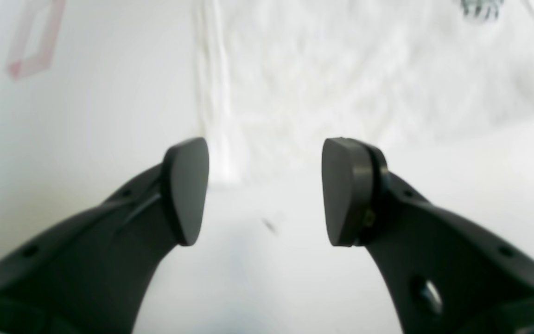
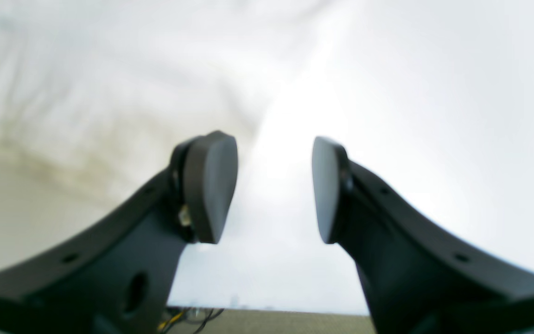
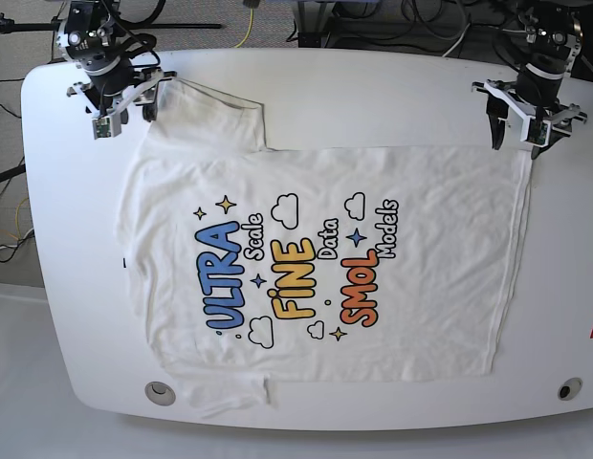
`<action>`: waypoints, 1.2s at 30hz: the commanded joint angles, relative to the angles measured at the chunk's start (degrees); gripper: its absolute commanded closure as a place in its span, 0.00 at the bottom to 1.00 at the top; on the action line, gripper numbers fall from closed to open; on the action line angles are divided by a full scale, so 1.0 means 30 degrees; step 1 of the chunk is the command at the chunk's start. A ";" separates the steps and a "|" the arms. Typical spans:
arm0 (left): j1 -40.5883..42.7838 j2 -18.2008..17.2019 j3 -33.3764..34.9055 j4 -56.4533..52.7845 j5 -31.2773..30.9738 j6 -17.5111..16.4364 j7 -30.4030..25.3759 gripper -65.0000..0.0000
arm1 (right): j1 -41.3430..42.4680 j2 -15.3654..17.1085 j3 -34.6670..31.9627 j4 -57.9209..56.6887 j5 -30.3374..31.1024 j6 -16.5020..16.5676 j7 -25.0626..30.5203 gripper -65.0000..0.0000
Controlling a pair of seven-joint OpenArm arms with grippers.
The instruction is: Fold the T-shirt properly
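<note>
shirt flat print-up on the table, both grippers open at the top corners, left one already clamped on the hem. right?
Not quite. The T-shirt lies flat, print up, on the table, but the left gripper holds nothing: the left wrist view shows its jaws apart with no cloth between them. The right gripper is open too.

We see the T-shirt (image 3: 325, 258) lying spread flat on the bench (image 3: 373, 91), its printed side up, covering most of the middle. Our right gripper (image 3: 120, 100) sits at the far left, over the sleeve there; our left gripper (image 3: 526, 124) sits at the far right, above the shirt's far right corner. Cables (image 3: 373, 24) lie beyond the bench's far edge.
</note>
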 commanded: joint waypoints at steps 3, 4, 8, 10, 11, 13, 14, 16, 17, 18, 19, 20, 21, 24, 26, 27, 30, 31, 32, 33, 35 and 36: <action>0.0148 -0.0108 -0.0320 0.0027 -0.0558 -0.0010 -0.0505 0.43 | -0.0281 0.0140 0.0425 0.0000 0.0359 0.0050 0.0495 0.55; 0.0302 -0.0123 -0.0357 0.0044 -0.0474 -0.0255 -0.0465 0.43 | -0.0269 0.0156 0.0594 -0.0283 0.0923 0.0259 0.0541 0.56; 0.0560 -0.0172 -0.0381 0.0074 -0.0368 -0.0705 -0.0481 0.43 | -0.0236 0.0186 0.0795 -0.1055 0.2712 0.0949 0.0263 0.55; 0.0604 -0.0188 -0.0391 0.0092 -0.0400 -0.0795 -0.0498 0.43 | -0.0207 0.0210 0.0740 -0.1373 0.3435 0.1236 -0.0006 0.55; 0.0623 -0.0191 -0.0403 0.0113 -0.0428 -0.0838 -0.0514 0.43 | -0.0197 0.0225 0.0700 -0.1526 0.3755 0.1368 -0.0147 0.55; 0.0666 -0.0159 -0.0374 0.0190 -0.0425 -0.0804 -0.0500 0.43 | -0.0140 0.0237 0.0659 -0.1682 0.4101 0.1443 -0.0370 0.55; 0.0688 -0.0147 -0.0367 0.0217 -0.0428 -0.0807 -0.0490 0.43 | -0.0098 0.0238 0.0624 -0.1744 0.4190 0.1452 -0.0466 0.55; 0.0653 -0.0110 -0.0300 0.0287 -0.0336 -0.0631 -0.0410 0.43 | -0.0056 0.0199 0.0600 -0.1674 0.4273 0.1394 -0.0509 0.55; 0.0596 -0.0084 -0.0240 0.0331 -0.0242 -0.0452 -0.0340 0.43 | -0.0057 0.0159 0.0610 -0.1543 0.4267 0.1327 -0.0457 0.55; 0.0602 -0.0072 -0.0245 0.0349 -0.0249 -0.0440 -0.0339 0.43 | -0.0031 0.0152 0.0579 -0.1594 0.4242 0.1291 -0.0478 0.55; 0.0607 -0.0061 -0.0249 0.0367 -0.0256 -0.0428 -0.0338 0.43 | -0.0005 0.0145 0.0547 -0.1645 0.4218 0.1256 -0.0500 0.55; 0.0597 -0.0048 -0.0246 0.0386 -0.0273 -0.0433 -0.0325 0.43 | 0.0003 0.0126 0.0528 -0.1685 0.4184 0.1229 -0.0498 0.55; 0.0586 -0.0035 -0.0242 0.0405 -0.0291 -0.0437 -0.0313 0.43 | 0.0011 0.0108 0.0510 -0.1725 0.4150 0.1203 -0.0495 0.55; 0.0471 -0.0034 -0.0258 0.0465 -0.0516 -0.0521 -0.0253 0.43 | 0.0037 0.0093 0.0496 -0.1861 0.4116 0.1157 -0.0486 0.55; 0.0359 -0.0074 -0.0256 0.0341 -0.0801 -0.0764 -0.0175 0.43 | -0.0042 0.0084 0.0541 -0.1798 0.4115 0.1139 -0.0579 0.55; 0.0307 -0.0101 -0.0242 0.0200 -0.0986 -0.0945 -0.0124 0.43 | -0.0117 0.0079 0.0584 -0.1708 0.4100 0.1147 -0.0657 0.55; 0.0101 -0.0136 -0.0294 0.0091 -0.1506 -0.1129 0.0028 0.43 | -0.0168 0.0089 0.0611 -0.1710 0.4215 0.1108 -0.0680 0.56; 0.0037 -0.0157 -0.0311 0.0040 -0.1694 -0.1183 0.0088 0.43 | -0.0198 0.0091 0.0626 -0.1691 0.4252 0.1097 -0.0695 0.56; -0.0026 -0.0165 -0.0318 -0.0019 -0.1845 -0.1205 0.0141 0.43 | -0.0201 0.0093 0.0620 -0.1687 0.4276 0.1093 -0.0707 0.55; -0.0089 -0.0173 -0.0326 -0.0078 -0.1995 -0.1227 0.0195 0.43 | -0.0204 0.0094 0.0613 -0.1684 0.4301 0.1089 -0.0719 0.55; -0.0236 -0.0190 -0.0312 -0.0270 -0.2198 -0.1216 0.0214 0.43 | -0.0220 0.0079 0.0621 -0.1694 0.4357 0.1104 -0.0817 0.55; -0.0202 -0.0166 -0.0286 -0.0318 -0.2143 -0.1125 0.0029 0.43 | -0.0246 0.0071 0.0571 -0.1745 0.4351 0.1163 -0.0881 0.55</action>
